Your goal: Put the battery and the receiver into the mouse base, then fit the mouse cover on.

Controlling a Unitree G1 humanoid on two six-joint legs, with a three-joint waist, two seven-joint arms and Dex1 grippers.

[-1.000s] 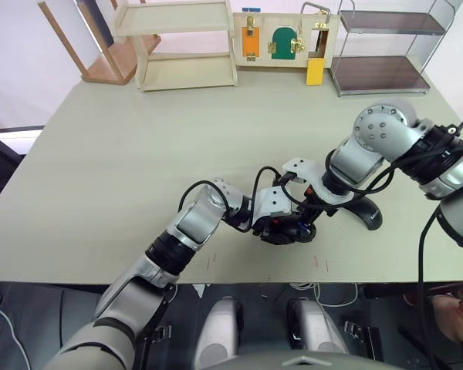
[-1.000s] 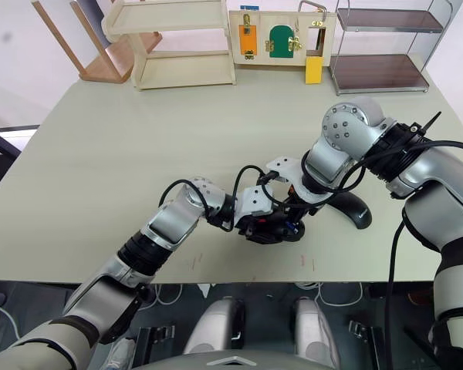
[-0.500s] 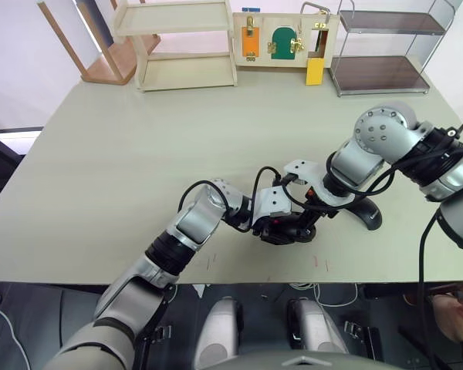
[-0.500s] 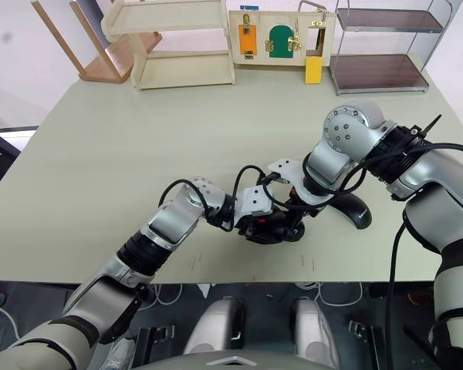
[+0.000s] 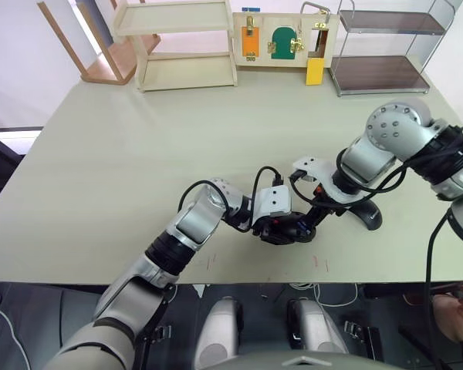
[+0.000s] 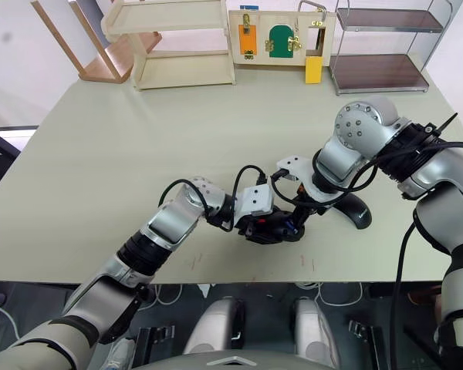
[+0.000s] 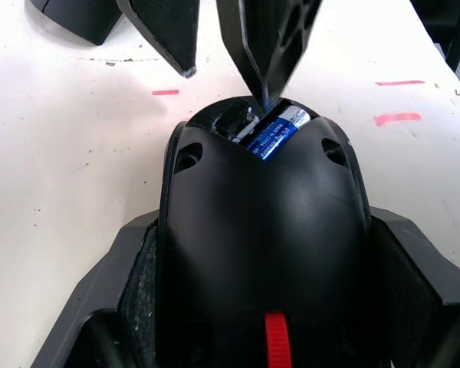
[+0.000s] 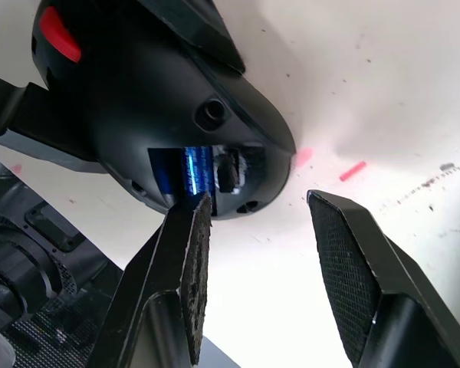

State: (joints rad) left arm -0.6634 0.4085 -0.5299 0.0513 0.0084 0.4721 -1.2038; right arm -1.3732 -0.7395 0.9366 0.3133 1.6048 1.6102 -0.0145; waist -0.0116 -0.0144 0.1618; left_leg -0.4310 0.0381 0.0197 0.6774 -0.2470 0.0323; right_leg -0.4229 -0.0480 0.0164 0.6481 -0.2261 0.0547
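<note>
My left gripper (image 5: 280, 228) is shut on the black mouse base (image 7: 261, 230), holding it by both sides near the table's front edge. The red part (image 7: 274, 341) faces my left wrist. The blue battery (image 7: 274, 134) lies in the compartment at the base's far end. A small dark piece (image 8: 228, 170) sits in the slot beside it; I cannot tell if it is the receiver. My right gripper (image 8: 259, 201) is open at that end, one fingertip (image 8: 195, 222) by the battery. The glossy mouse cover (image 5: 367, 215) lies on the table to the right.
The pale table (image 5: 139, 154) carries a wooden shelf (image 5: 187, 42), a latch board (image 5: 285, 38) and a metal rack (image 5: 382, 46) along its back edge. Red marks (image 7: 399, 119) dot the surface near the mouse base.
My right arm has swung a little to the right and its gripper has drawn back slightly at the base's end. The left arm and the mouse base have stayed put.
</note>
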